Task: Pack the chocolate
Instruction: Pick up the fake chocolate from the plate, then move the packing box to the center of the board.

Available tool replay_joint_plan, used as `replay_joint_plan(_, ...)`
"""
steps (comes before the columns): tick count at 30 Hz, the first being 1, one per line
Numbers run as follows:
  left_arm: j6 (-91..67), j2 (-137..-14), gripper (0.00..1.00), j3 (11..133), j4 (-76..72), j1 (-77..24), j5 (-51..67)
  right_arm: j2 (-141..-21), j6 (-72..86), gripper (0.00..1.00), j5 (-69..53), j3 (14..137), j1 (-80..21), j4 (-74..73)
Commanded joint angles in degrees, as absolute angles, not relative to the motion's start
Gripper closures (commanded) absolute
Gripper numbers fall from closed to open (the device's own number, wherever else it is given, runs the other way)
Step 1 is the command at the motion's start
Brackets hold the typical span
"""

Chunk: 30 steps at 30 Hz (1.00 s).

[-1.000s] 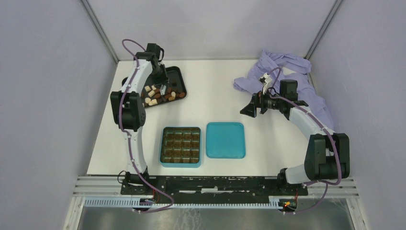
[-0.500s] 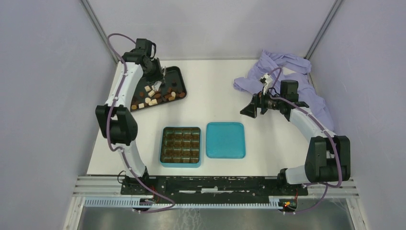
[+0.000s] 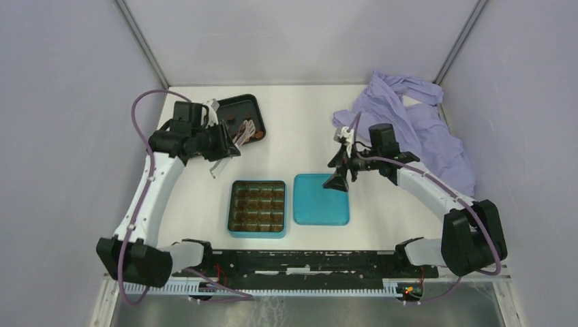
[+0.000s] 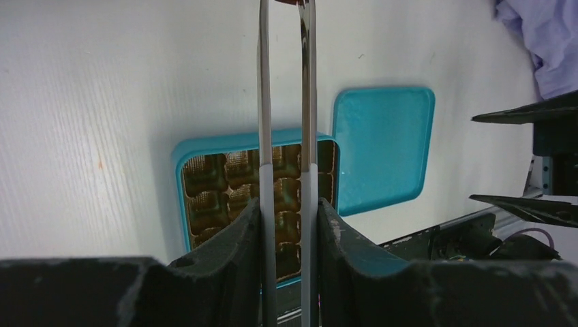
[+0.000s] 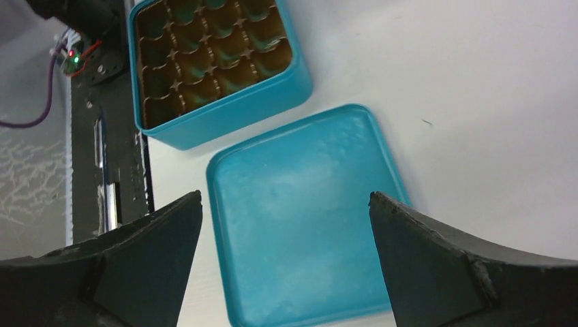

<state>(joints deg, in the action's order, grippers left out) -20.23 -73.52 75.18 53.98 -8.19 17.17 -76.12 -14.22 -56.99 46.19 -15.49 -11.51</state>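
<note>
Grips a pair of metal tweezers in the left tool, with the jaws closed tight onto the two blades. Pinches one dark brown piece of chocolate between the tweezer tips, seen only at the very top edge of the left wrist view and mostly cut off there, well ahead of the tool's own fingers. Looks down past the blades onto the teal box with its brown grid insert and, just to its right, the lid lying flat on the table. Leaves more chocolate, reddish-brown pieces, on the black tray at the far left, partly hidden behind the left arm. Holds the right tool spread wide above the far half of the lid, gripping nothing. Compared with a second ago: has lifted the left tool away from the tray and swung it toward the box, with the elbow dropped low to the left; has brought the right tool from beside the purple cloth over to the lid.
</note>
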Motion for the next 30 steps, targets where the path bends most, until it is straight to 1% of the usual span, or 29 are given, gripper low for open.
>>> replay_joint_plan(1,-23.2,-64.4,0.97,71.0,51.6,-8.1,19.6,-76.8,-25.4,0.02,-50.4,51.3,-23.9,-16.8)
replay_joint_plan(6,-23.9,-60.0,0.97,69.5,53.7,-8.1,16.9,-83.2,-31.9,0.02,-40.1,58.4,-34.0,-18.2)
replay_joint_plan(9,-24.4,-58.2,0.97,69.7,54.8,-8.1,14.8,-88.9,-32.2,0.02,-35.2,62.5,-39.1,-17.3)
replay_joint_plan(11,-24.8,-57.0,0.97,69.6,55.2,-8.1,13.8,-92.3,-32.1,0.04,-32.6,65.4,-42.1,-17.0)
replay_joint_plan(17,-26.7,-53.1,0.97,67.4,55.4,-8.1,13.2,-100.6,-31.7,0.17,-23.8,71.6,-49.0,-16.5)
replay_joint_plan(19,-27.0,-52.2,0.97,66.9,55.7,-8.1,13.0,-102.6,-31.1,0.22,-21.7,72.8,-49.7,-16.6)
replay_joint_plan(23,-27.2,-51.3,0.97,66.7,56.4,-8.1,12.6,-105.4,-29.7,0.28,-18.2,74.6,-50.2,-15.8)
replay_joint_plan(27,-27.2,-51.1,0.97,66.8,56.6,-8.1,12.7,-107.8,-28.5,0.38,-15.4,75.7,-50.4,-15.1)
replay_joint_plan(30,-27.2,-51.2,0.97,66.9,56.6,-8.1,12.9,-109.0,-27.6,0.48,-12.4,76.4,-50.4,-14.1)
